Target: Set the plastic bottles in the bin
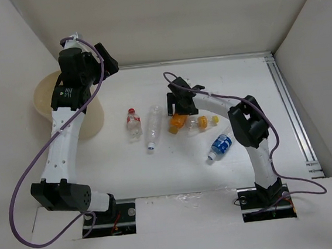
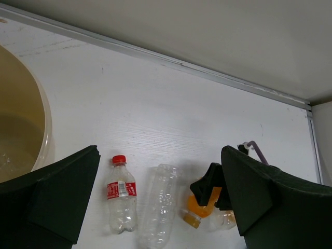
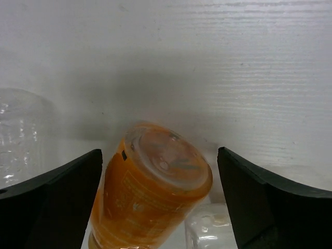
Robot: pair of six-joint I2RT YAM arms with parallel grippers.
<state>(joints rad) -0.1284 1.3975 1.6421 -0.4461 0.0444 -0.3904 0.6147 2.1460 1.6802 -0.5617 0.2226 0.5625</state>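
The tan bin (image 1: 41,94) stands at the far left, partly hidden by my left arm; its rim shows in the left wrist view (image 2: 45,122). Five bottles lie on the table: red-capped (image 1: 133,123), clear white-capped (image 1: 153,127), orange (image 1: 178,123), yellow-orange-capped (image 1: 204,122), blue-labelled (image 1: 221,145). My right gripper (image 3: 158,199) is open, with a jaw on each side of the orange bottle (image 3: 153,189), not touching it. My left gripper (image 2: 161,202) is open and empty, raised beside the bin (image 1: 108,62).
White walls enclose the table at the back and on both sides. A metal rail (image 1: 291,112) runs along the right edge. Purple cables loop from both arms (image 1: 20,197). The bottles lie close together in a row mid-table.
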